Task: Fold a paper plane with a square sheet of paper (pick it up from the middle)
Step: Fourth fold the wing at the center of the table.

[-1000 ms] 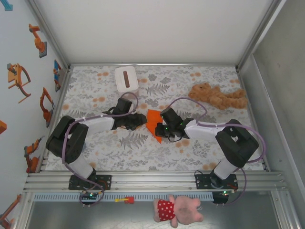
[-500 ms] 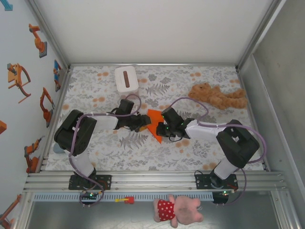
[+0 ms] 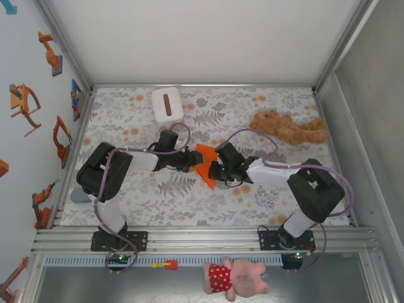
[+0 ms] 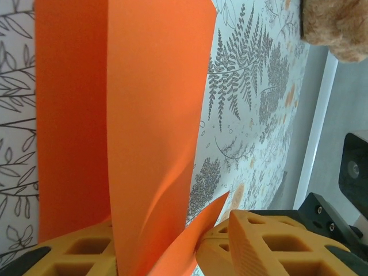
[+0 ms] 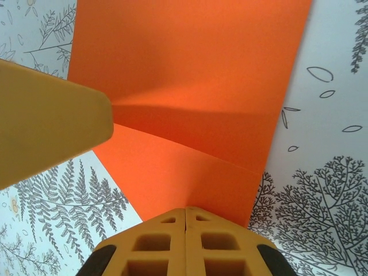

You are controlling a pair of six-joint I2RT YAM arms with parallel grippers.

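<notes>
left wrist shows left jaws apart, astride an upright fold of paper [image 4: 155, 115]; right wrist shows right jaws together, pinching its edge.

Top view: from high up and behind both arm bases, looking down on the whole table with the grey leaf-and-flower cloth [image 3: 145, 196], from far off.

Left wrist view: very near and low by the cloth, looking along the thin bright orange folded paper [image 4: 149, 115] past its own orange waffle-like fingers [image 4: 270, 247].

Right wrist view: also very near, looking over its own yellow-orange fingers [image 5: 161, 253] onto the same paper [image 5: 190, 69].

Shared by all three: that orange paper [image 3: 203, 161] and the cloth around it.
</notes>
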